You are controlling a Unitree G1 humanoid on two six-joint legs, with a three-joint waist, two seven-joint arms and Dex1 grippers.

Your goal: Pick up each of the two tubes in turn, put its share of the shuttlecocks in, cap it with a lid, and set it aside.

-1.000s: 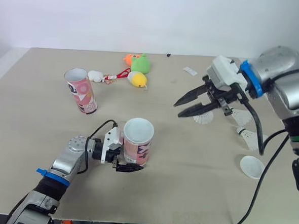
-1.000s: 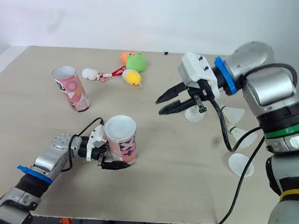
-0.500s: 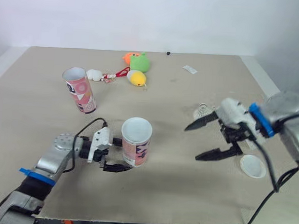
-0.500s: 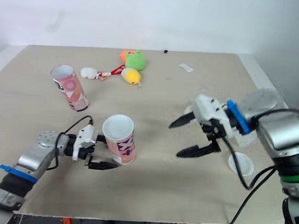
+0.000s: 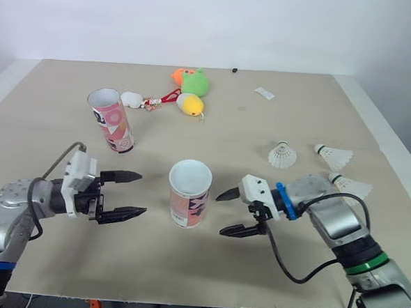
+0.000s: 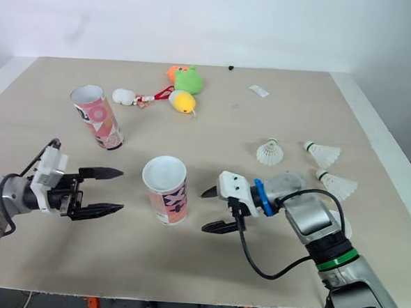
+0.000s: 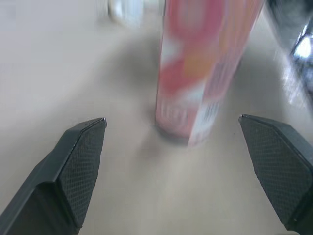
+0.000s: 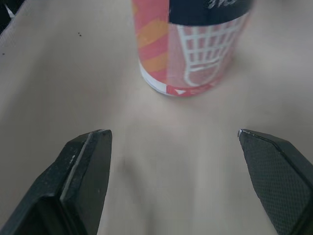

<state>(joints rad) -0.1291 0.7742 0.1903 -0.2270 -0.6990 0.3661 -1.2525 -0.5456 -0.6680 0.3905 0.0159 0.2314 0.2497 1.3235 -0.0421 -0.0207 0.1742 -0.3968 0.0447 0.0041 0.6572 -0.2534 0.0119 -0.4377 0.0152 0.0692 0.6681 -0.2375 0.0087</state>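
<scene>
Pink tube (image 5: 188, 203) standing free | left tool (image 5: 143, 193) wide apart (empty) | right tool (image 5: 219, 214) wide apart

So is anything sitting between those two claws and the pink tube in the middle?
Nothing visible. The open left gripper points at the middle tube from one side and the open right gripper from the other, with only bare table in each gap. Both wrist views show the tube straight ahead, unobstructed.
</scene>
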